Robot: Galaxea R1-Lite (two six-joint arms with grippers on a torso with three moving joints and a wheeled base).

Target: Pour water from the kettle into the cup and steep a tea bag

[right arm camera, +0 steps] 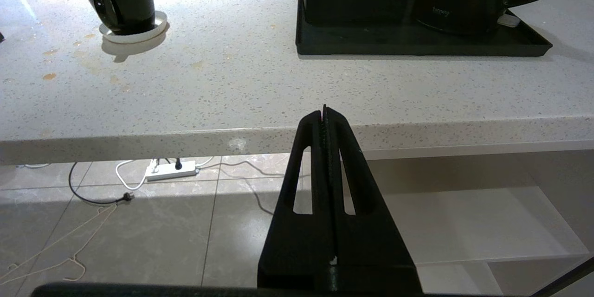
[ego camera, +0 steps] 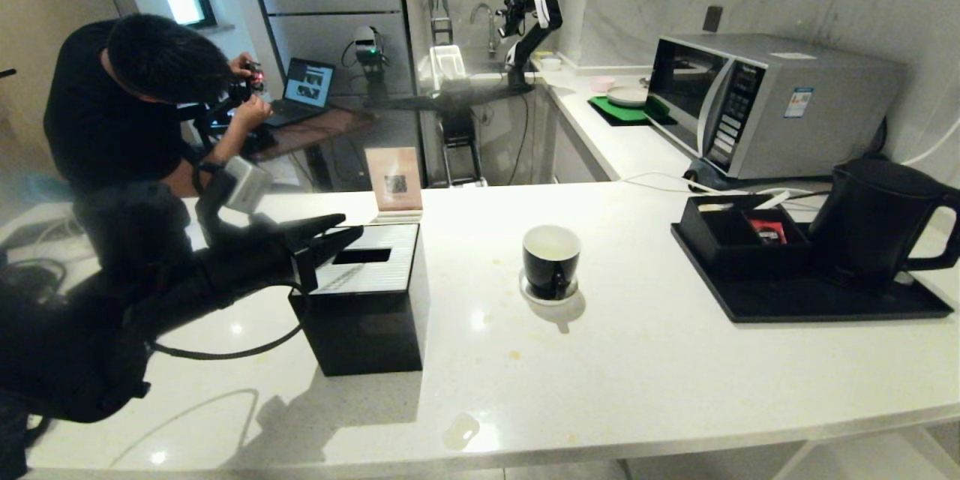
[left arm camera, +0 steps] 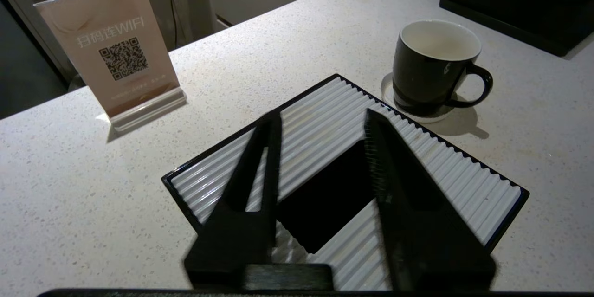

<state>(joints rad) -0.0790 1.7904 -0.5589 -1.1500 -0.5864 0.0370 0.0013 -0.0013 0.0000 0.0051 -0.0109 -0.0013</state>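
The black cup (ego camera: 551, 262) with a white inside stands on a small white saucer (ego camera: 529, 292) mid-counter; its handle shows in the left wrist view, cup (left arm camera: 431, 69). The matte black kettle (ego camera: 874, 221) sits on a black tray (ego camera: 810, 304) at the right. My left gripper (ego camera: 351, 228) hangs open and empty over the slot of a black box with a white ribbed lid (ego camera: 367, 292), left of the cup; the left gripper (left arm camera: 322, 116) has nothing between its fingers. My right gripper (right arm camera: 325, 111) is shut and empty, low in front of the counter edge. A tea bag sachet is in view.
A black organiser (ego camera: 739, 236) on the tray holds a red sachet (ego camera: 766, 231). A Wi-Fi sign (ego camera: 395, 180) stands behind the box. A microwave (ego camera: 757, 101) is at the back right. A person (ego camera: 127, 105) bends over equipment at the back left.
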